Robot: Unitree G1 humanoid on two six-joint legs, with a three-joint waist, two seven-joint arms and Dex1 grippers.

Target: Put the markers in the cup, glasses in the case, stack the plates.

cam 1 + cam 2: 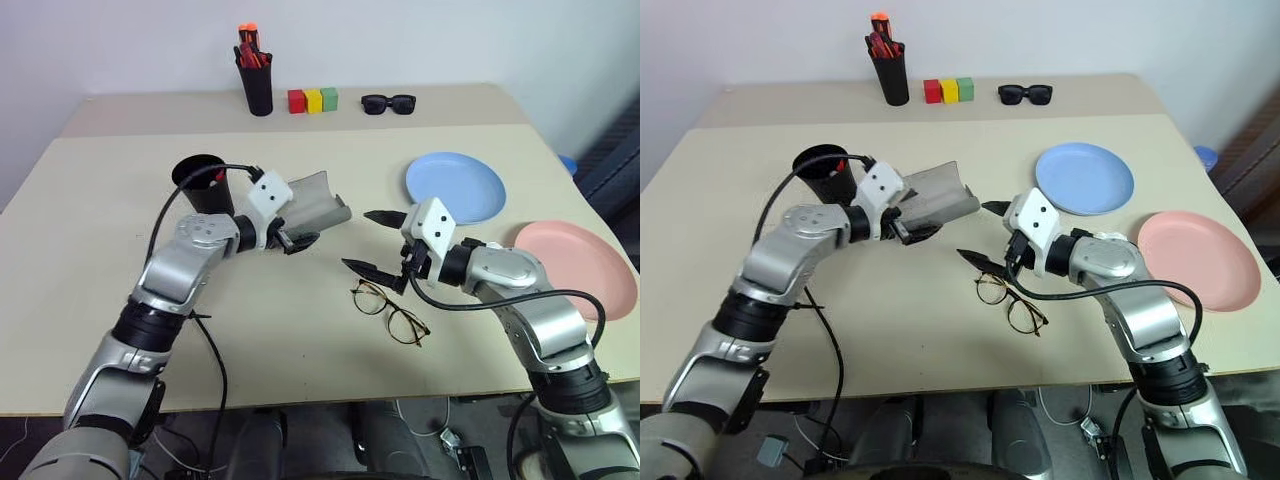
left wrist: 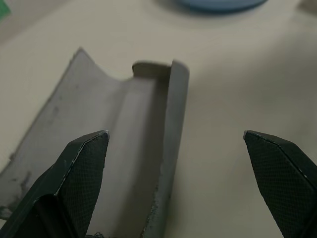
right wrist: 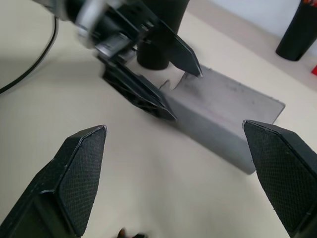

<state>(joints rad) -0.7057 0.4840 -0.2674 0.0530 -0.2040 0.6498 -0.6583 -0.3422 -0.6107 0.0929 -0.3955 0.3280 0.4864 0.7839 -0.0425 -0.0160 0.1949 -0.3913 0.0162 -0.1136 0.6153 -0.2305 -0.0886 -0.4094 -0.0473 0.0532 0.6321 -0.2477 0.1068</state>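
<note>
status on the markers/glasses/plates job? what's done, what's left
Done, apparently: something red sits in the cup, likely a marker; I can't confirm both. In hand: nothing held. The left gripper, jaws open, is at the open case; the right gripper, also open, hovers above the glasses. Left: glasses still on the table; the blue plate and pink plate lie apart, unstacked.
</note>
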